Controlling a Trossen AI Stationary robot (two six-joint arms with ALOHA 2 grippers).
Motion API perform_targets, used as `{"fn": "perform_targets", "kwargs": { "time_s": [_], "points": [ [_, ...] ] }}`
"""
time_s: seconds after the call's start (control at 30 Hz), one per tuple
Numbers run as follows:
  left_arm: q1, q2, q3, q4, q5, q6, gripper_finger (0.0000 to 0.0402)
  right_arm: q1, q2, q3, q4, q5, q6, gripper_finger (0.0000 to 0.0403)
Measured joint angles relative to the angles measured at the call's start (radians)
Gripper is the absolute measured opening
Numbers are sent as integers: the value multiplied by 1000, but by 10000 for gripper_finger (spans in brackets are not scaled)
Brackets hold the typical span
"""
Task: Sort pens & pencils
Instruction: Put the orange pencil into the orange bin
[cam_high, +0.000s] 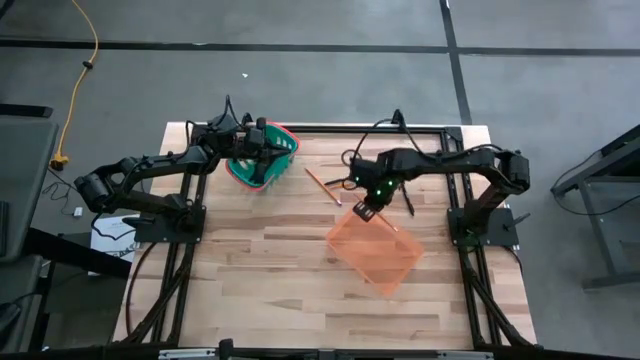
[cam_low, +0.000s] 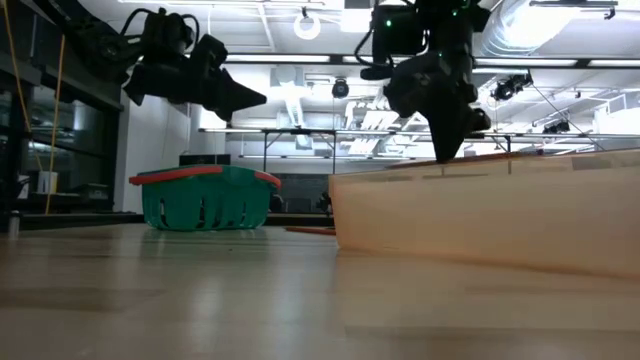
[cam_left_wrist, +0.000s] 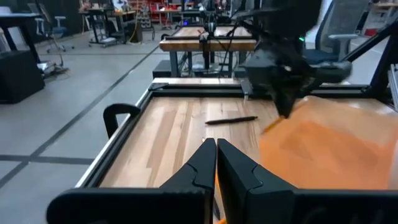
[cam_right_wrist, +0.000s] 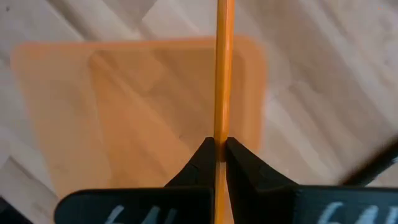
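1. Right gripper (cam_right_wrist: 219, 149) jaws clamped on a single orange pencil (cam_right_wrist: 223, 68), which runs straight out between the fingers; the gripper hangs above the far rim of the orange basket (cam_right_wrist: 124, 112).
2. Left gripper (cam_left_wrist: 216, 163) jaws pressed together. Whether anything sits between them: a thin orange sliver shows at the fingertips in the left wrist view, too slight to call. This gripper hangs over the green basket (cam_high: 262, 158) at the table's (cam_high: 260, 260) far left.
3. Writing, brands, labels: none legible on baskets, pencils or arms in any view.
4. High view only: a loose pencil (cam_high: 322, 187) lies on the wood between the two baskets, and a dark pen (cam_high: 408, 200) lies by the right arm, near the orange basket (cam_high: 377, 252).
5. Left wrist view only: a black pen (cam_left_wrist: 231, 120) lies flat on the table, beyond the left fingers and in front of the right arm.
6. Low view only: the green basket (cam_low: 205, 197) has a red rim; the orange basket (cam_low: 480, 215) has a pale translucent wall; both grippers are well clear of the tabletop.
7. Basket contents not visible from any angle.
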Motion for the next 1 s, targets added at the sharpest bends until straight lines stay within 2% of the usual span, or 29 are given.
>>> {"fn": "perform_targets", "kwargs": {
  "time_s": [0.5,0.7,0.9,1.0],
  "points": [
    [0,0,0,144,0,-89,5,226,3,-5,41,8,215,0],
    [0,0,0,137,0,-108,5,246,71,-5,66,9,212,0],
    [0,0,0,129,5,-116,5,246,151,-6,118,-1,144,1],
    [0,0,0,123,6,-123,5,246,172,-6,118,-1,127,12]
  ]
}}
